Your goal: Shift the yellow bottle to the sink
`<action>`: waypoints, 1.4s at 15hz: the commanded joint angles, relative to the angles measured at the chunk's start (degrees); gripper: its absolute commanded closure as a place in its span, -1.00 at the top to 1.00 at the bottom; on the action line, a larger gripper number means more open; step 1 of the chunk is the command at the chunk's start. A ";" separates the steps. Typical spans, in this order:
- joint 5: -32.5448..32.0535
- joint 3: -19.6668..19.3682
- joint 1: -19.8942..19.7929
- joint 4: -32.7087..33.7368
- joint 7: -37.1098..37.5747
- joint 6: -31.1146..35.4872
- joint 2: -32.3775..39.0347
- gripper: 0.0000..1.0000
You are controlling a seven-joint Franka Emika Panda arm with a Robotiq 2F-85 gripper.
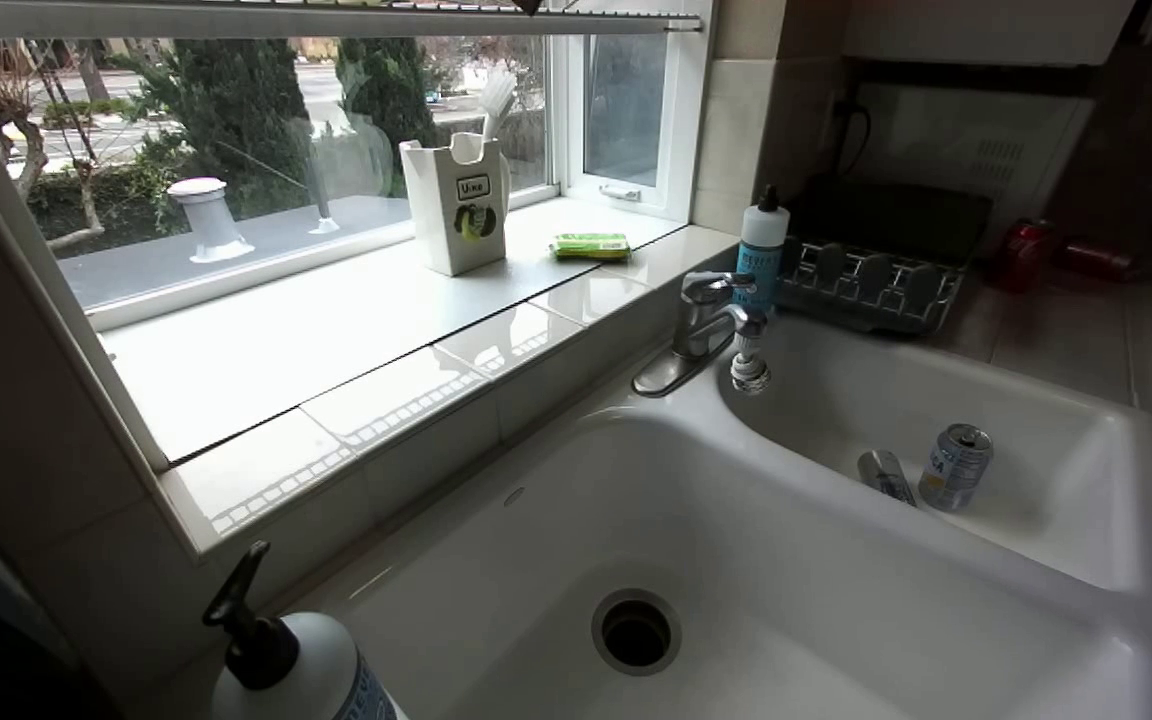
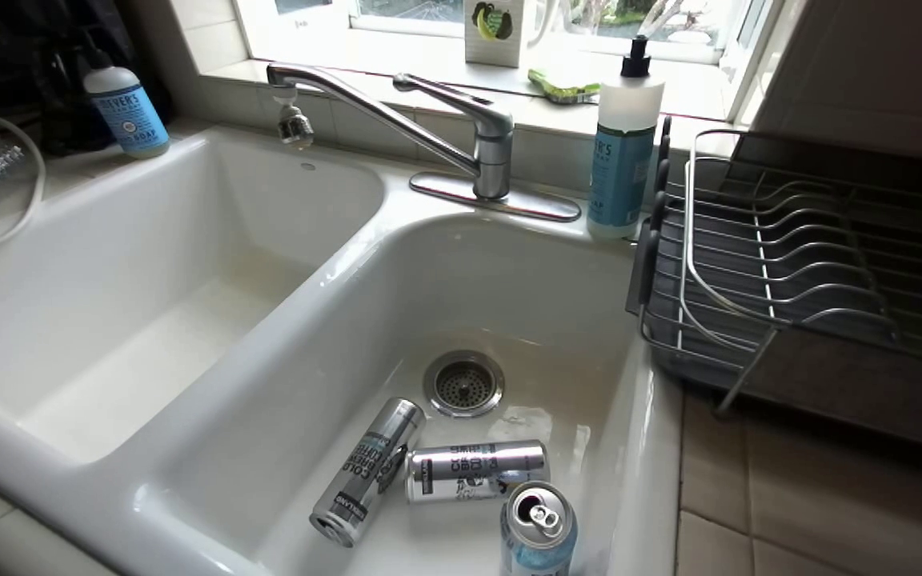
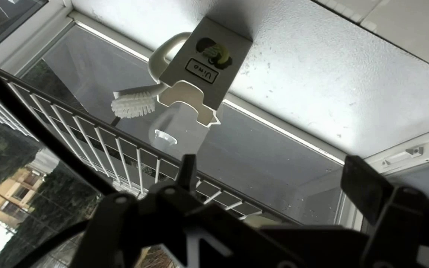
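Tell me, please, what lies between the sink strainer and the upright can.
A silver-and-white drink can lies there on its side, in an exterior view.

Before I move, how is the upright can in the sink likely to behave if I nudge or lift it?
The upright can is probably light, since its top is open, though the contents are hidden. Taller than wide, it may tip if nudged, and its round wall could let it roll in the sink. Its smooth metal may slip.
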 commanded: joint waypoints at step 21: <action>17.28 -3.83 7.57 45.82 1.02 -1.81 31.26 1.00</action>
